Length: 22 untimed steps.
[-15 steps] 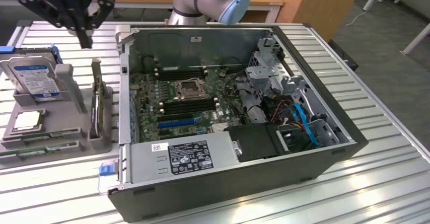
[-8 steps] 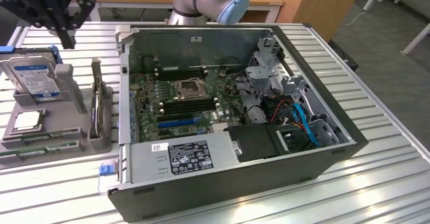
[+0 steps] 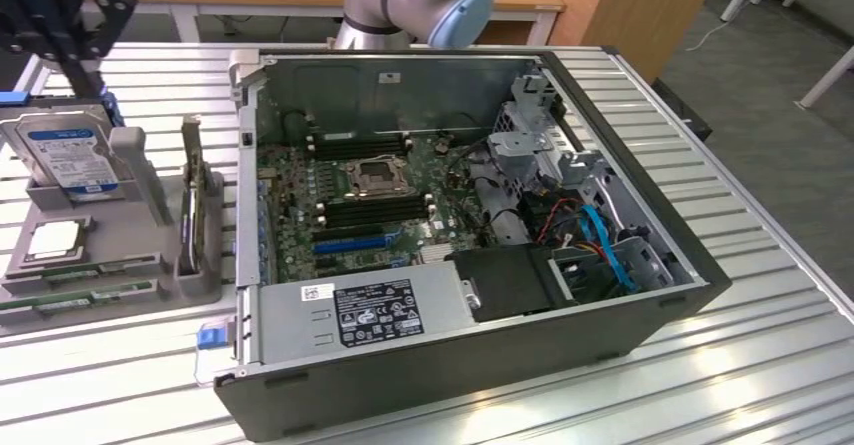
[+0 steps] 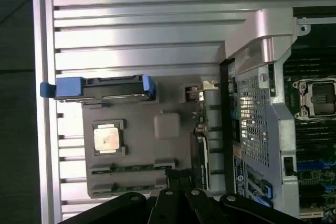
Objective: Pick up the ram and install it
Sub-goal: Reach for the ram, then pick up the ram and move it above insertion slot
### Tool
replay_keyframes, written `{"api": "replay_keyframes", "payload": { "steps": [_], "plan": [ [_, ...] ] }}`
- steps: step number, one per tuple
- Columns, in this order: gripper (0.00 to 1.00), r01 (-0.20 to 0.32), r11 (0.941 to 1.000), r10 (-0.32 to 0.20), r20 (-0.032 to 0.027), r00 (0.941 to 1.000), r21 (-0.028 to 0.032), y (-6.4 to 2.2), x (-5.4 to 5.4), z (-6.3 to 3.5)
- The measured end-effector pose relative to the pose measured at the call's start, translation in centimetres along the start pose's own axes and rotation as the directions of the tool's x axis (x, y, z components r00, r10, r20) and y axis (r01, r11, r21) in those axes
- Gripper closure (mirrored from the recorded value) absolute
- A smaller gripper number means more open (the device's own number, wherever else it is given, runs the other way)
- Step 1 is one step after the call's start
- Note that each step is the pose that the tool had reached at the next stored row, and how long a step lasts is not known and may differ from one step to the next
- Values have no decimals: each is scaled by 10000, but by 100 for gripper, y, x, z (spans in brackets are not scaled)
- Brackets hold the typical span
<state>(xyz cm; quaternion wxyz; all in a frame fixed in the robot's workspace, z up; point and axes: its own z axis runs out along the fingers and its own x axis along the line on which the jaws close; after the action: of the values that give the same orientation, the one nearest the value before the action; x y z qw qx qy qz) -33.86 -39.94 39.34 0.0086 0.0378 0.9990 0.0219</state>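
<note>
ram [image 3: 78, 302] lies in a grey holder [image 4: 142, 145] slot beside the open case [image 3: 467, 370], untouched; gripper [image 4: 180, 181] hovers over holder, fingers closed, empty; approach-to-pick step; grasp calls for jaws opened and lined along the stick

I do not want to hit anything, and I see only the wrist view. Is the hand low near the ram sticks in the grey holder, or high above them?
Observer: High. In the exterior view the hand hangs well above the grey holder, nowhere near the ram sticks.
Operator: Does anything in the holder stand tall?
Observer: Yes. The hard drive stands upright, much taller than the ram sticks, which stand low on their long edges.
</note>
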Motion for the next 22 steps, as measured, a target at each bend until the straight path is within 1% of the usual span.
{"api": "replay_keyframes", "payload": {
  "steps": [9,10,22],
  "plan": [
    [89,2,10000,-2,-1,10000,1,-32,409,-8],
    [89,0,10000,0,-1,10000,0,-33,432,-8],
    [89,1,10000,-1,0,10000,0,-33,432,-8]
  ]
}}
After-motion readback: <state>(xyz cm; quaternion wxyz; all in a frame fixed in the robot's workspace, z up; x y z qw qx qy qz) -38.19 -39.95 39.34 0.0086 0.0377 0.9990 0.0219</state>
